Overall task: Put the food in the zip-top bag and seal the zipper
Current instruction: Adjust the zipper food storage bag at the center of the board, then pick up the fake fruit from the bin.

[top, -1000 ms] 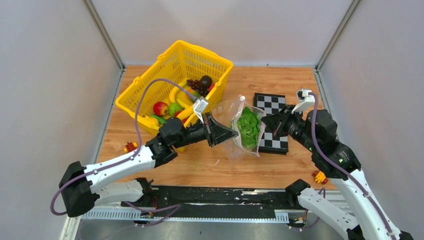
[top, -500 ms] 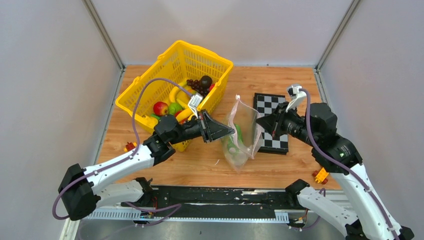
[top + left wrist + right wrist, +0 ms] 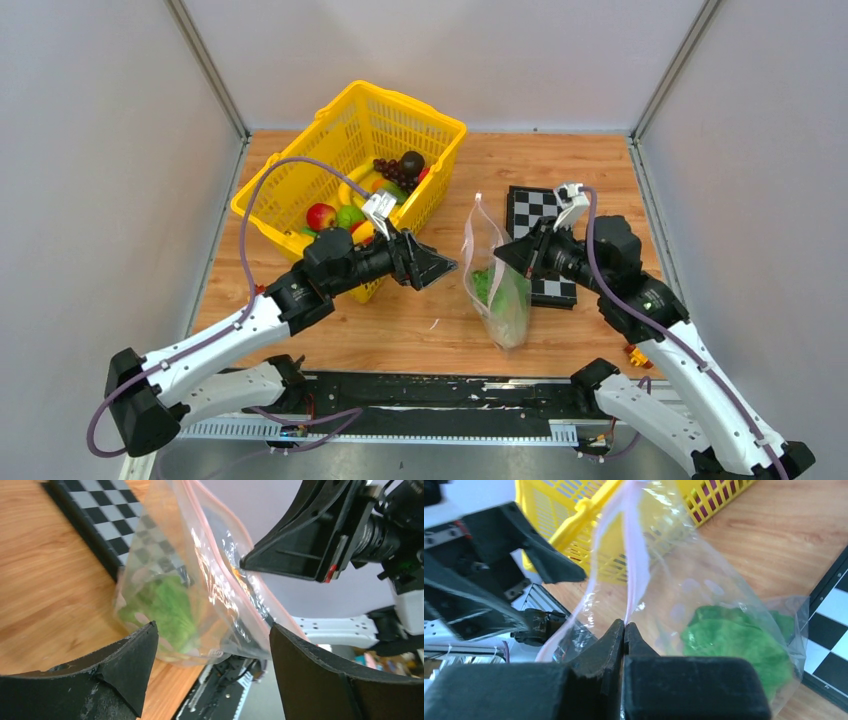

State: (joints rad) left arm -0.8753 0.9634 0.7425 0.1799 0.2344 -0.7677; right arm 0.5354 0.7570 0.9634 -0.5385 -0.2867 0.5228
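Zipper [image 3: 633, 565] sits pinched in your shut right gripper [image 3: 624, 626], the zip-top bag [image 3: 503, 300] hanging just ahead of your empty, wide-open left gripper [image 3: 212, 627].

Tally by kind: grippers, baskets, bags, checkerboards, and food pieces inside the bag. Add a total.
Grippers: 2 (left gripper open, right gripper shut on the bag's edge)
Yellow mesh basket: 1
Zip-top bag: 1
Checkerboard: 1
Lettuce inside the bag: 1
Total: 6
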